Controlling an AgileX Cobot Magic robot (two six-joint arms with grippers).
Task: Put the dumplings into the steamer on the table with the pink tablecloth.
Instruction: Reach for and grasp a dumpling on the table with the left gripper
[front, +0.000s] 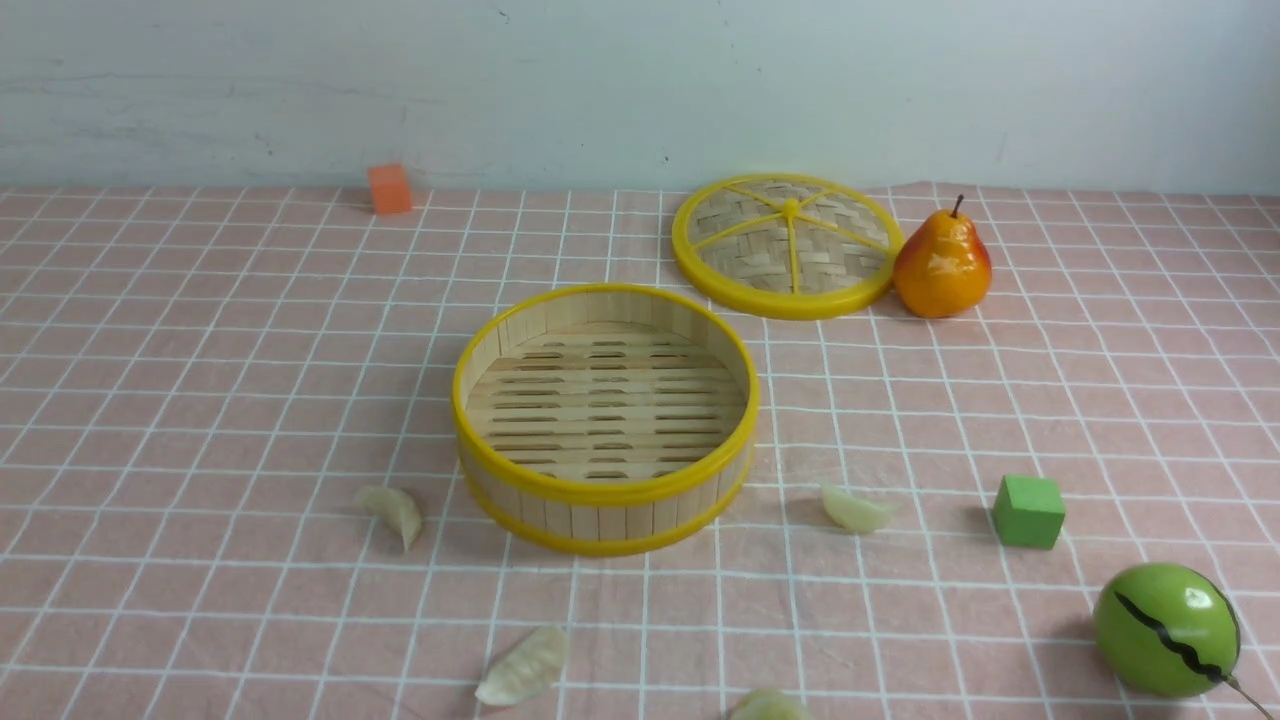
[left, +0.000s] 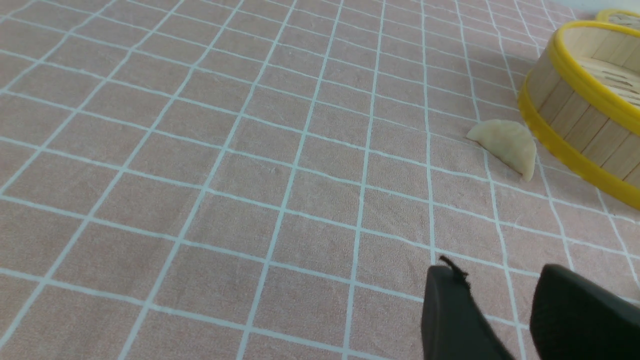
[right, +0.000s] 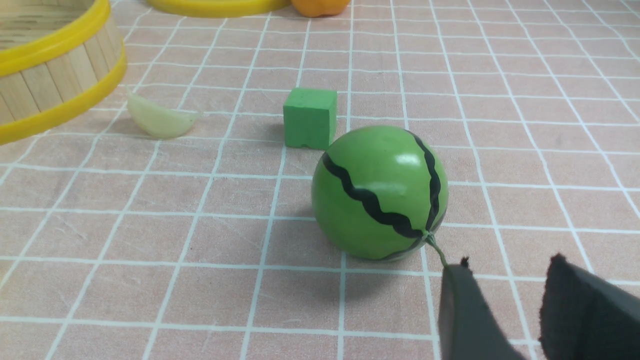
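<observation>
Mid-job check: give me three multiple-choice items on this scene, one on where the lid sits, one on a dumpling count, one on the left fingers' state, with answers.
1. Where is the lid relative to the steamer?
A. On top of it
B. Behind it, beside the pear
C. Inside it

2. How many dumplings lie inside the steamer?
A. None
B. Two
C. Four

3. On the left gripper, the fingers are:
A. Shut on a dumpling
B. Shut on a cube
C. Apart, holding nothing

Answers:
1. B: the lid lies flat beyond the steamer, next to the pear.
2. A: the slatted floor is bare, and all four dumplings lie on the pink tablecloth.
3. C: the left wrist view shows only cloth between the fingers.
</observation>
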